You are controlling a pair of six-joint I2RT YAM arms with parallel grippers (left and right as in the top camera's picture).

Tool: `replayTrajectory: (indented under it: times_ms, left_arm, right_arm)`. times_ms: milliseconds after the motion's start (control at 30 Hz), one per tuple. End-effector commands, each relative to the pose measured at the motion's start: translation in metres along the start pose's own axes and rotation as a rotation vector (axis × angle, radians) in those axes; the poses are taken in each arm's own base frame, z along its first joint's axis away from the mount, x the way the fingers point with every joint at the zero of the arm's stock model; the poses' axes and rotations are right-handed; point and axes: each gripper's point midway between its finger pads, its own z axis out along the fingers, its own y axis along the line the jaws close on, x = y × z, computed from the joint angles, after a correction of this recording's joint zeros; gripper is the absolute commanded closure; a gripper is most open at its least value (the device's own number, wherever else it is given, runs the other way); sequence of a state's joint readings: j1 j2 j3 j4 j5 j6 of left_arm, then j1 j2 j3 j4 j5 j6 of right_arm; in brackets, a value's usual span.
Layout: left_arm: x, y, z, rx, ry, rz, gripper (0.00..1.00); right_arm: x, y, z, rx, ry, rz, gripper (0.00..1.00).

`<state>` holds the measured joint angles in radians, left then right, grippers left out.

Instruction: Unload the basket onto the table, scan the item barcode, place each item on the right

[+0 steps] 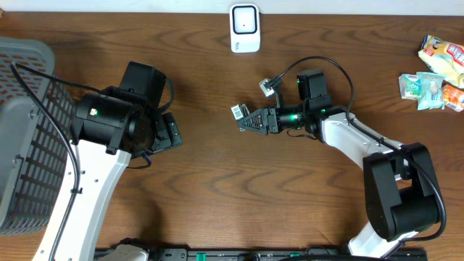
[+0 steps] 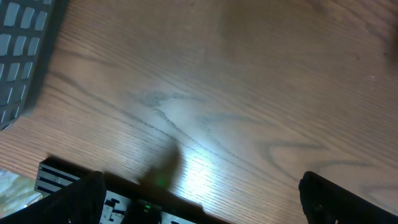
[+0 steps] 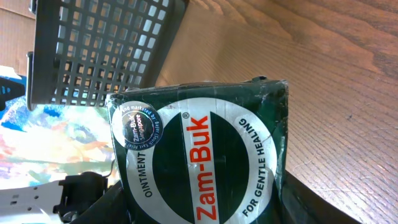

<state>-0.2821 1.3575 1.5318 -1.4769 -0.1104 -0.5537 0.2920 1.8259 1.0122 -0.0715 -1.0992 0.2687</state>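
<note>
The item is a small dark green Zam-Buk ointment box point(image 3: 199, 155), and my right gripper point(image 3: 199, 211) is shut on it, one finger on each side. From overhead the box point(image 1: 241, 114) juts out of the right gripper point(image 1: 254, 120) to the left, mid-table, with a white barcode label facing up. A white scanner point(image 1: 245, 27) stands at the table's far edge, well beyond the box. My left gripper point(image 1: 170, 134) hovers over bare wood at the left, open and empty. Its dark fingertips point(image 2: 74, 199) stand wide apart in the left wrist view.
A grey mesh basket point(image 1: 29, 145) fills the left edge of the table; the same basket point(image 3: 99, 50) shows in the right wrist view. Several snack packets point(image 1: 435, 72) lie at the far right. A black rail point(image 2: 68, 177) runs along the near table edge.
</note>
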Motion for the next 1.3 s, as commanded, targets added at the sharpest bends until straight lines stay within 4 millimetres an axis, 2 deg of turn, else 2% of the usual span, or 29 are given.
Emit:
replayTrajectory:
  times_ms: [0,667,867,1267]
  left_arm:
    - [-0.001,0.002,-0.002,0.001,-0.007,-0.014,0.02]
    - [-0.001,0.002,-0.002,0.001,-0.007,-0.014,0.02]
    - [-0.001,0.002,-0.002,0.001,-0.007,-0.014,0.02]
    - [-0.001,0.002,-0.002,0.001,-0.007,-0.014,0.02]
  right_arm:
    - [0.001,0.007,0.0,-0.023,0.007,-0.029,0.55]
    - [0.005,0.002,-0.002,-0.011,0.016,-0.05,0.54]
    - [0.01,-0.011,-0.003,0.063,0.025,-0.01,0.54]
    - [0.013,-0.016,-0.003,0.093,0.031,-0.013,0.54]
